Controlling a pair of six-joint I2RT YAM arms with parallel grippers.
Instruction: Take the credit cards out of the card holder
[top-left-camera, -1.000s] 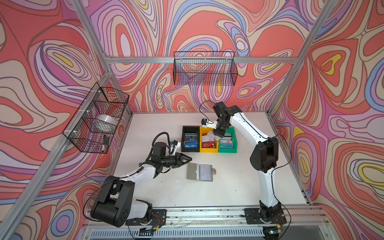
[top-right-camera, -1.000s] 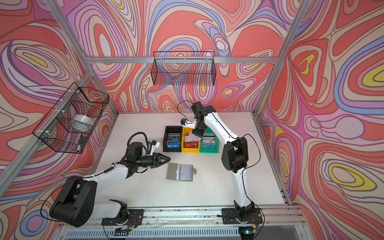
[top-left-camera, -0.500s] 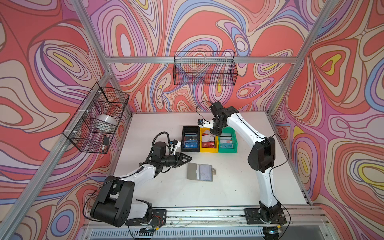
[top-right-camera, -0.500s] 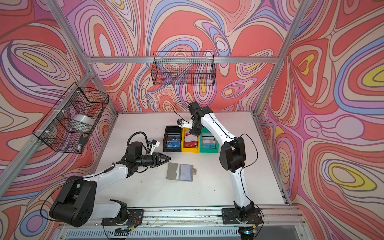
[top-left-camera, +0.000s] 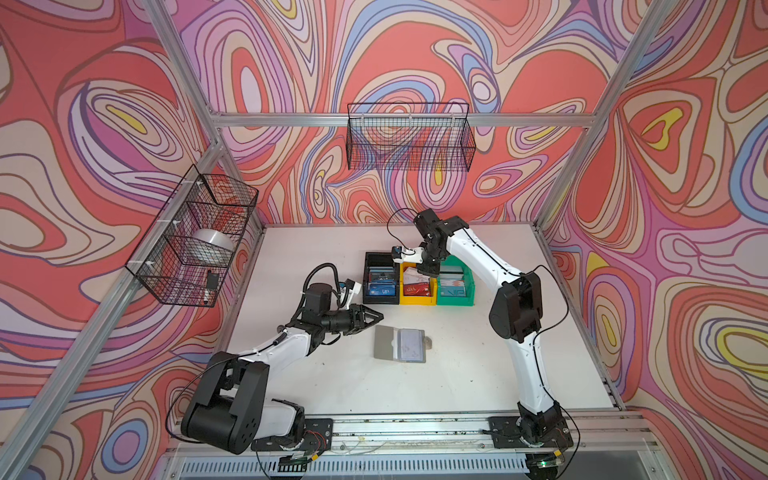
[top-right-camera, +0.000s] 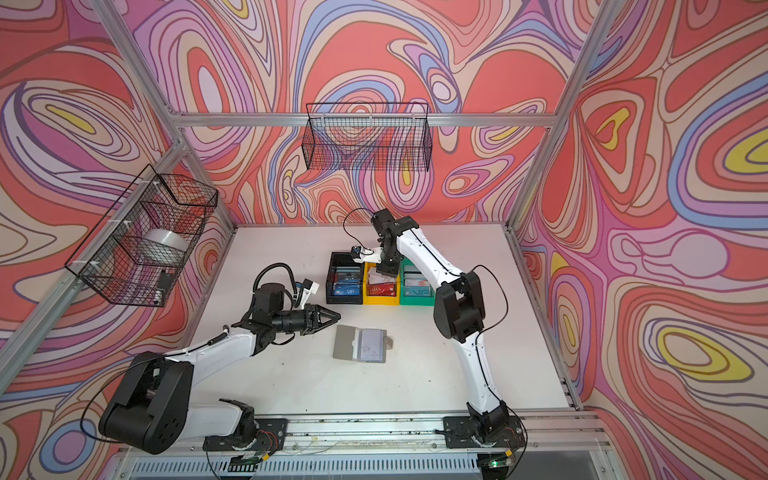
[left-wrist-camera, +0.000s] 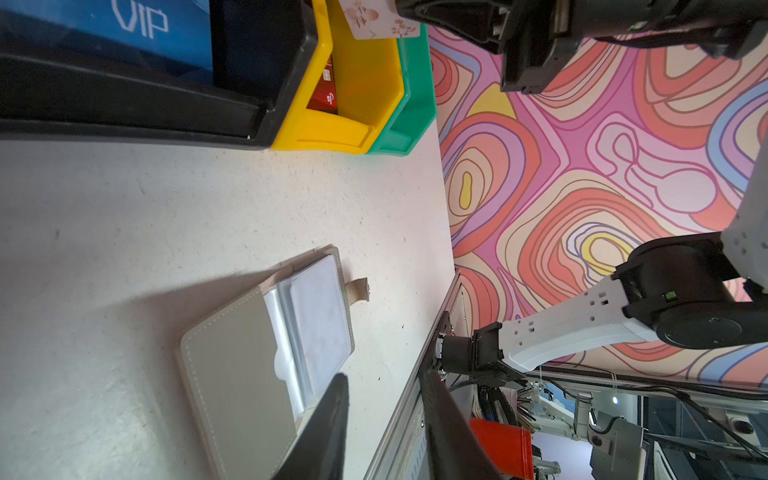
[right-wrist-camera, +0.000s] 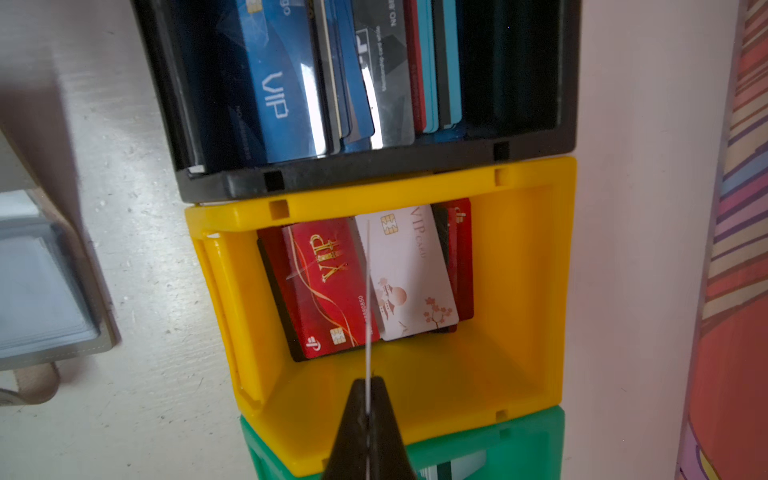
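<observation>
R arm w/ card now over yellow bin

In the last sec my R arm (top-left-camera: 478, 257) slid sideways along the bins and is now above the yellow bin (right-wrist-camera: 519, 270). Right jaws are clamped on a white card (left-wrist-camera: 374, 18), pointing down, so drop is next imo. Left jaws part open, empty, level, near the card holder (top-left-camera: 400, 344), which lies open on the surface (top-left-camera: 332, 374). Sleeves (left-wrist-camera: 316, 316) prob still loaded.

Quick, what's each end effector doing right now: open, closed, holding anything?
Left end effector: open, holding nothing.
Right end effector: closed on a white credit card above the yellow bin.
</observation>
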